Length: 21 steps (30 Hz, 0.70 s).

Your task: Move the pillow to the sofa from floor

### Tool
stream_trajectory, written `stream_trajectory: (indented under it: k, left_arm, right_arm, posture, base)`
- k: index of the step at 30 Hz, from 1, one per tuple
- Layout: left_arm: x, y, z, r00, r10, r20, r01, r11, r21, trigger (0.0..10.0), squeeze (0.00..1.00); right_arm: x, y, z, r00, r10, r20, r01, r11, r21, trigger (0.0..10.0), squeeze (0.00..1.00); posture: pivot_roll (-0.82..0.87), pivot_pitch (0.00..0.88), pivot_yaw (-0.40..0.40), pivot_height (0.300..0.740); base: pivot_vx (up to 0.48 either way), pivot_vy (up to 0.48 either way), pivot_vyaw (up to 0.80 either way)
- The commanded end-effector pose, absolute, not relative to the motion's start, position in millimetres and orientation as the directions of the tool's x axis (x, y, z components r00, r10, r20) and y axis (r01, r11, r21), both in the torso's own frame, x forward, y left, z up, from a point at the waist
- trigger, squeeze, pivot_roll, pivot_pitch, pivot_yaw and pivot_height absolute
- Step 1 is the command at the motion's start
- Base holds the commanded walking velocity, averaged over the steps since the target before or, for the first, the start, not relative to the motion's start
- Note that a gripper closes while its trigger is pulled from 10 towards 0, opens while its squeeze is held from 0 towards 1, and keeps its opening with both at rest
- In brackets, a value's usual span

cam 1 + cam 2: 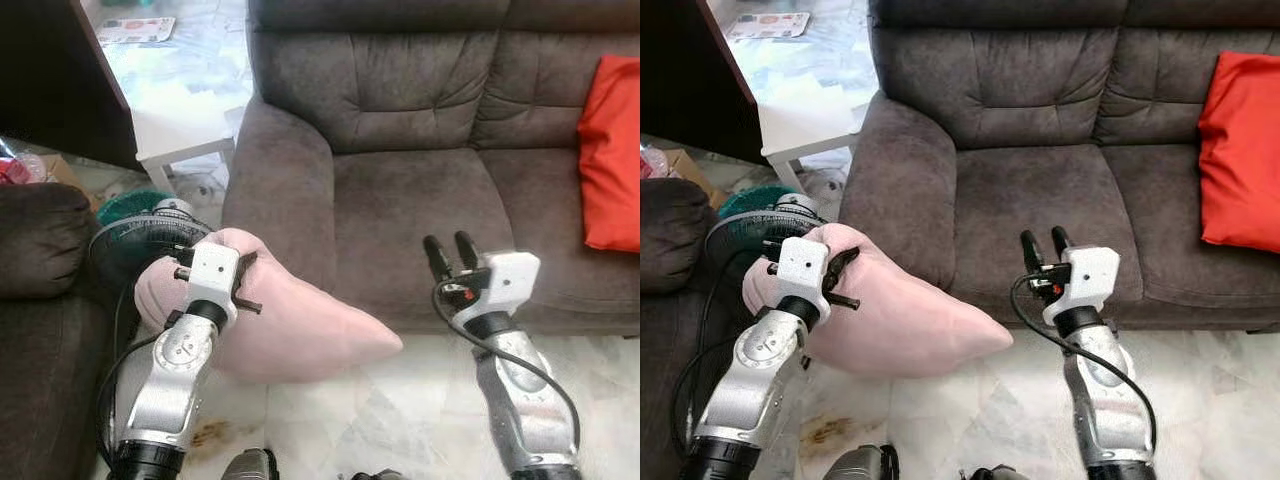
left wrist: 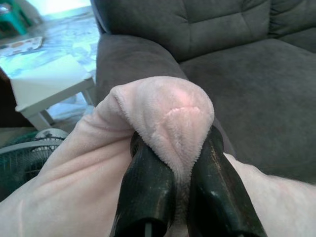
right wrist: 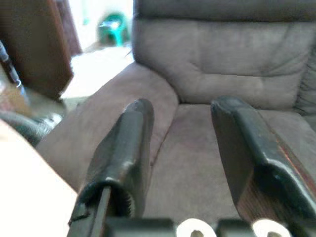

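From my head cameras, my left gripper (image 1: 243, 283) is clamped on a corner of the pink pillow (image 1: 300, 330), lifting that end beside the sofa (image 1: 420, 200) armrest so it can swing onto the seat; its long axis runs left-to-right, tip pointing right. My right gripper (image 1: 450, 250) waits before the seat. Left wrist: fingers (image 2: 148, 192) pinch plush fabric. Right wrist: fingers (image 3: 123, 153) apart, empty, facing the cushion.

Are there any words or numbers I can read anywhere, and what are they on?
There are no words or numbers that can be read.
The printed sheet on the floor beyond the white table has coloured marks, but they are too small and blurred to read.
The pink pillow, the sofa and the red cushion carry no writing.
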State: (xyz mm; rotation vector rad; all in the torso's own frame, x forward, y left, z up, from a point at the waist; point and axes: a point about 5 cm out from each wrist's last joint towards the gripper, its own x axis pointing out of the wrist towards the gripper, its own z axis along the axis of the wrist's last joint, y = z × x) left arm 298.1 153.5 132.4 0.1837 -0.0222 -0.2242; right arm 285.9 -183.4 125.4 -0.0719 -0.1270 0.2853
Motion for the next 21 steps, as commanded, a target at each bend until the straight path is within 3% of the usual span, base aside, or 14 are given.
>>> stream_trajectory:
  k: [1, 7, 12, 21]
  left_arm:
    - [298, 155, 162, 0.959, -0.258, 0.117, 0.232, 0.952, 0.2, 10.0, 0.0]
    - [296, 164, 164, 0.956, -0.281, 0.09, 0.256, 0.941, 0.22, 10.0, 0.0]
    - [299, 160, 167, 0.937, -0.346, 0.059, 0.324, 0.918, 0.229, 10.0, 0.0]
    - [305, 154, 181, 0.909, -0.411, 0.064, 0.389, 0.895, 0.218, 10.0, 0.0]
  right_arm:
    - [287, -184, 123, 0.937, 0.341, 0.068, -0.33, 0.933, -0.142, 10.0, 0.0]
    - [290, -196, 130, 0.902, 0.431, 0.0, -0.415, 0.87, -0.264, 10.0, 0.0]
    - [291, -201, 121, 0.841, 0.52, -0.148, -0.53, 0.741, -0.412, 10.0, 0.0]
    - [279, -194, 99, 0.726, 0.604, -0.328, -0.685, 0.597, -0.418, 10.0, 0.0]
  posture:
    - [0.13, 0.085, -0.016, 0.74]
    - [0.13, 0.066, -0.021, 0.74]
    - [0.13, 0.04, -0.027, 0.74]
    - [0.13, 0.01, -0.029, 0.74]
  base:
    - [0.0, 0.0, 0.0]
    - [0.0, 0.0, 0.0]
    - [0.0, 0.0, 0.0]
    - [0.0, 0.0, 0.0]
